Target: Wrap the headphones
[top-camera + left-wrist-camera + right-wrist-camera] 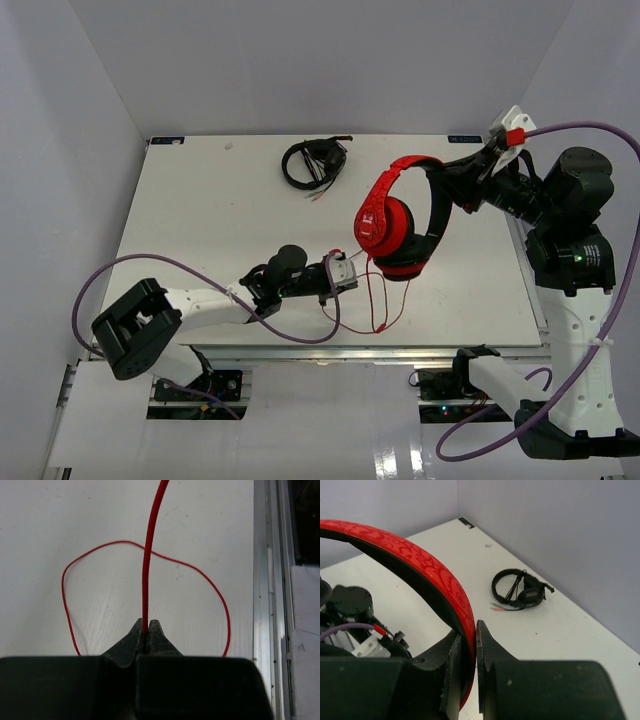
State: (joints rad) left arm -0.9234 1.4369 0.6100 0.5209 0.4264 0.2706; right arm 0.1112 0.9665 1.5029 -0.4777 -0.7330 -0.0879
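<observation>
Gripping the red band of the headphones [398,218], R gripper [468,632] is clamped tight on it, over the mid-right of the table [190,220]. L gripper [146,626] is pinched closed on the thin red cable [149,550], near-centre. Cable slack lies in a loop on the tabletop beyond it. Black headset [313,163] w/ dark cable sits far-centre, well apart from both arms.

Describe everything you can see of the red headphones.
The red headphones are over-ear, with a glossy patterned red shell, black pads and a black inner band. The right gripper pinches the headband and holds them by it. Their thin red cable loops on the table and is pinched by the left gripper.
</observation>
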